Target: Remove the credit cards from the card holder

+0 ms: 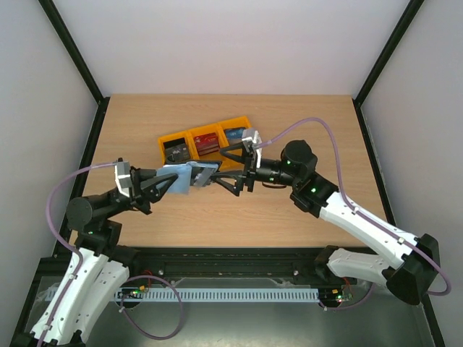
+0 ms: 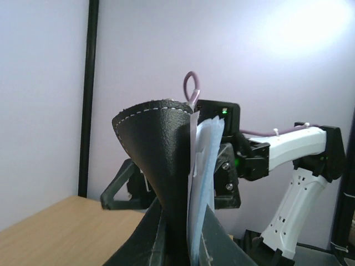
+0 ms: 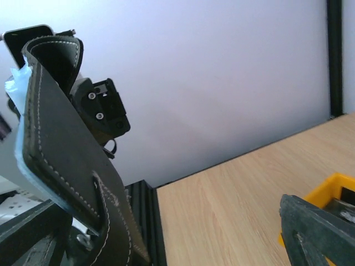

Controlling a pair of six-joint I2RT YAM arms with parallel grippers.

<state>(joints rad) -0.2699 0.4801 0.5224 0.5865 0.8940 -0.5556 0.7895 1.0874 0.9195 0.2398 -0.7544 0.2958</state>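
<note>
Tightly pinched in the left gripper [image 1: 165,181]: the small black stitched card holder with blue-grey inner pockets [image 1: 192,176], raised off the wooden table [image 1: 289,231] and half unfolded. Just beside its right edge, right gripper [image 1: 233,168] spread wide, gripping nothing. Beyond, dark grey, red and blue plastic credit cards [image 1: 207,144] lying in yellow plastic bins [image 1: 168,137].

black card holder [image 2: 157,158] upright before the white arm [image 2: 293,148]
</note>
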